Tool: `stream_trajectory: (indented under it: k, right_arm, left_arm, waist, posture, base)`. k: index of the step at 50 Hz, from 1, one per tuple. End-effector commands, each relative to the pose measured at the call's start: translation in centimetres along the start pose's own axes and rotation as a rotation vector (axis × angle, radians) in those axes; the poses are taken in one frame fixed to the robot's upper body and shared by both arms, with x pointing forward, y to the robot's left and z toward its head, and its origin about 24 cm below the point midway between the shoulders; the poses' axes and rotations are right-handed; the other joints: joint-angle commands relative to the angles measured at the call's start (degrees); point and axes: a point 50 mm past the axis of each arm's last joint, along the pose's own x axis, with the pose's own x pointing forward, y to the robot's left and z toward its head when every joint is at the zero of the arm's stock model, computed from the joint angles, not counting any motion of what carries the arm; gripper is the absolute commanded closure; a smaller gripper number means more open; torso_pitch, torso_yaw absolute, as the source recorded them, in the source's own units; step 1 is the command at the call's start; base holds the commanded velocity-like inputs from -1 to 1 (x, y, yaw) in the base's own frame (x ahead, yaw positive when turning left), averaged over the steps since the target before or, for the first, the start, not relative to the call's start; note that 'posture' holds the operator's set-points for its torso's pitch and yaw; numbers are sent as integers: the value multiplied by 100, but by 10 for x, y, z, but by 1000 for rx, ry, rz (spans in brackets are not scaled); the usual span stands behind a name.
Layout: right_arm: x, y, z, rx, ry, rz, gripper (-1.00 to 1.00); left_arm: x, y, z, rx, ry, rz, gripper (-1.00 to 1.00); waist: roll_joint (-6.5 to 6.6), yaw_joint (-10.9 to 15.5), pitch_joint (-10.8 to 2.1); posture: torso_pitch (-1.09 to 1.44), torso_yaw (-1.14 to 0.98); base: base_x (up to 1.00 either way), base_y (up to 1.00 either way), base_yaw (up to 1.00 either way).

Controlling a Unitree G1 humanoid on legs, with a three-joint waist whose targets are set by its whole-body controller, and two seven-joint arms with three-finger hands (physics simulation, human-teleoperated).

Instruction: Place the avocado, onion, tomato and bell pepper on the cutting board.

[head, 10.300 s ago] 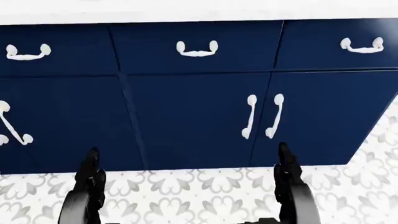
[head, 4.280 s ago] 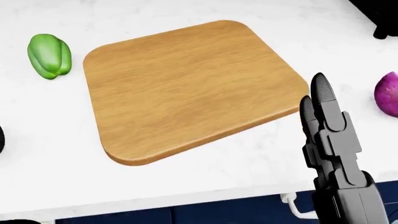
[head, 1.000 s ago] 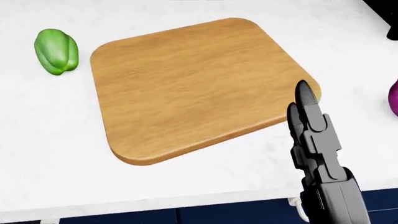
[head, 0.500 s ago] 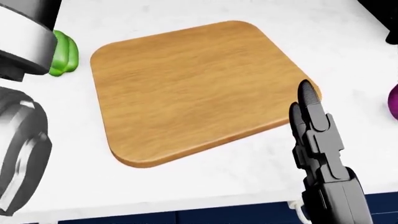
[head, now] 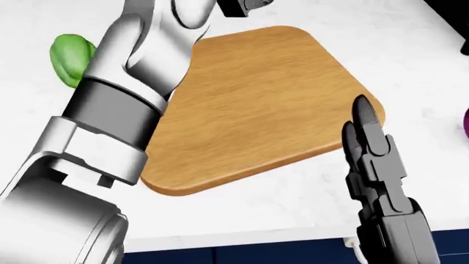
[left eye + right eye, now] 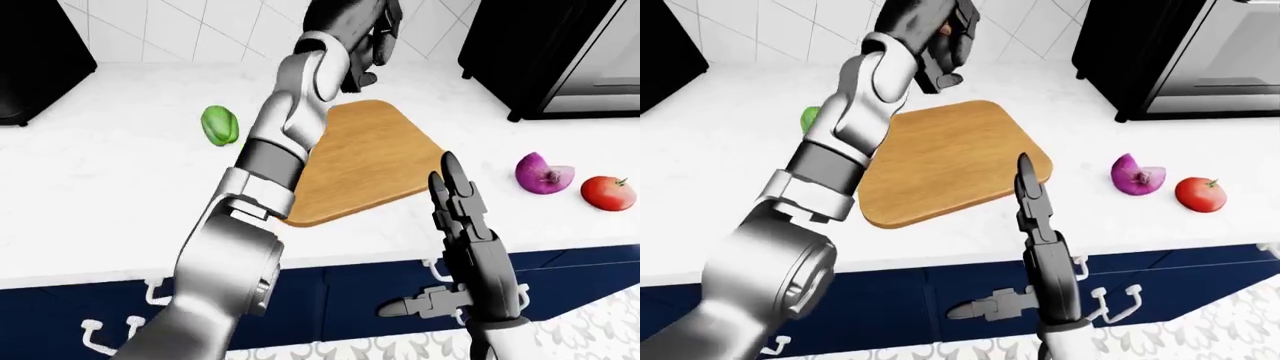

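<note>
The wooden cutting board [image 5: 271,99] lies in the middle of the white counter. A green bell pepper [image 6: 218,124] sits to its left, partly behind my left arm. A cut purple onion [image 6: 1137,175] and a red tomato [image 6: 1200,194] lie to the board's right. No avocado shows clearly. My left hand [image 6: 945,45] is raised above the board's top edge with its fingers curled; a small brownish patch shows between them, and I cannot make out what it is. My right hand [image 5: 363,126] is open, fingers straight, at the board's lower right edge.
A black appliance [image 6: 560,52] stands at the top right of the counter and a dark object [image 6: 30,67] at the top left. Navy cabinets with white handles [image 6: 990,307] run below the counter edge. White tiles line the wall.
My left arm has swung up from the left and now crosses the board's left side, partly hiding the pepper. The right hand has barely moved.
</note>
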Motion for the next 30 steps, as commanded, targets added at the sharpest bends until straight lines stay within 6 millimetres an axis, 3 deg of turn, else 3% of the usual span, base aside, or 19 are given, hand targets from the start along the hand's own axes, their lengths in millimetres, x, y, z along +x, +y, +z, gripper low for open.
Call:
stream_trajectory:
  k: [1, 4, 9, 30]
  right_arm:
    - [1, -2, 12, -7, -74, -9, -100]
    - [2, -1, 11, -6, -72, -8, -100]
    - [1, -2, 10, -4, -71, -9, -100]
    - [2, -1, 10, -7, -70, -6, -100]
  left_arm:
    - [2, 14, 11, 18, -49, 70, 100]
    - [-7, -13, 1, 24, -39, 31, 100]
    - [-12, -33, -12, 26, -13, 4, 100]
    - [-20, -53, -21, 41, -6, -32, 100]
  waist:
    - [-18, 2, -128]
    - [-18, -2, -140]
    - [-14, -1, -177]
    - [5, -5, -214]
  posture:
    - [0, 0]
    - [0, 0]
    - [0, 0]
    - [0, 0]
  base:
    - [0, 0, 0]
    - [0, 0, 0]
    - [0, 0, 0]
    - [0, 0, 0]
